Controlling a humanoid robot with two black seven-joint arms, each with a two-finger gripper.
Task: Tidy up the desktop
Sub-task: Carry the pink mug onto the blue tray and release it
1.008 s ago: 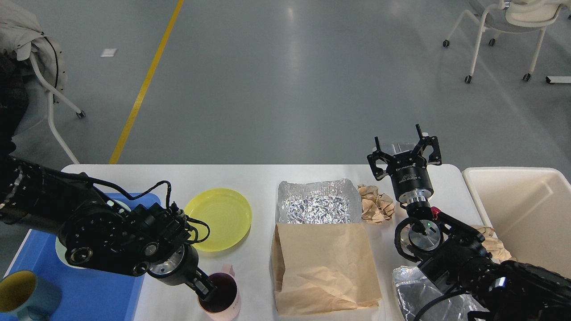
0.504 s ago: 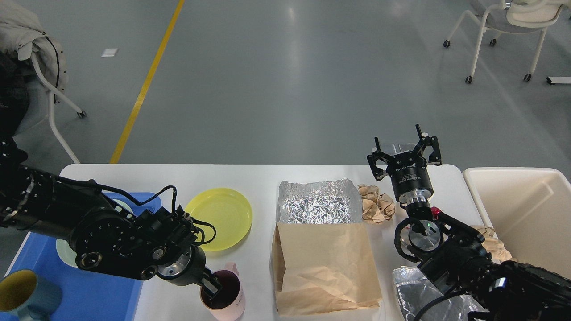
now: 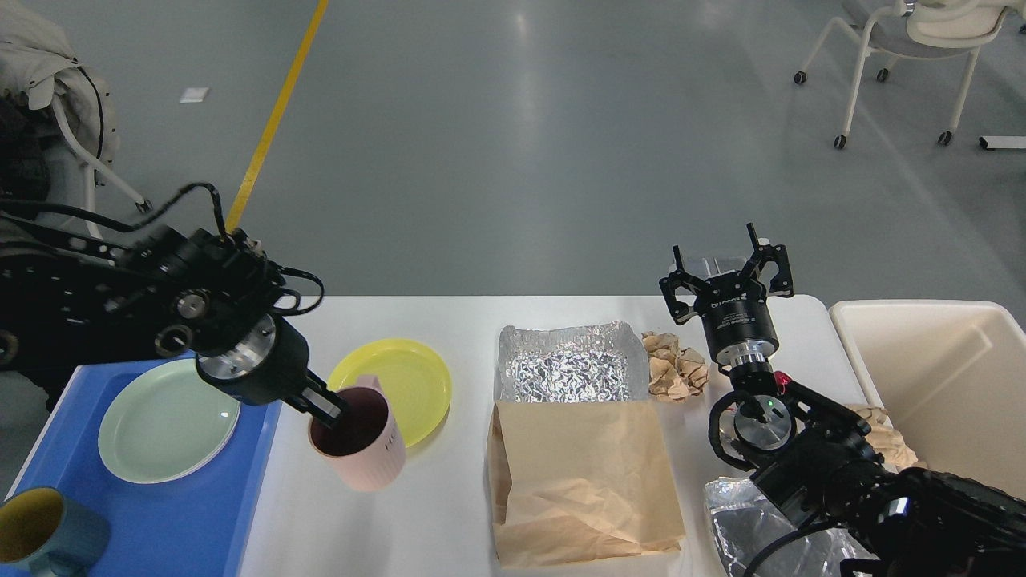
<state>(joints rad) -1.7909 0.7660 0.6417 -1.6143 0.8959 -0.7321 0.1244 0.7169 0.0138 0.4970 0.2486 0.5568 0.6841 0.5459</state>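
Head view: the desktop (image 3: 473,320), a white tabletop with rounded corners, fills the near half of my view, with grey floor beyond its far edge. My left gripper (image 3: 330,405) pinches the rim of a pink cup (image 3: 359,441), one finger inside the dark interior and the other outside; the cup is tilted and appears lifted off the surface, in front of the near edge of a yellow plate (image 3: 405,381). To the left lies a blue tray (image 3: 200,513) bearing a pale green plate (image 3: 164,421) and, at its near left corner, a blue mug with a yellow interior (image 3: 44,533). At the centre, a brown paper bag (image 3: 581,477) lies flat, and a sheet of crinkled foil (image 3: 571,367) touches its far edge. Just right of the foil sits a crumpled paper ball (image 3: 675,366). My right gripper (image 3: 728,272) points level and away from me over the far right part of the desktop, its fingers spread apart and holding nothing. A beige bin (image 3: 946,377) stands beside the right end of the desktop, with more crumpled paper (image 3: 890,441) and a silvery bag (image 3: 741,521) near my right arm.
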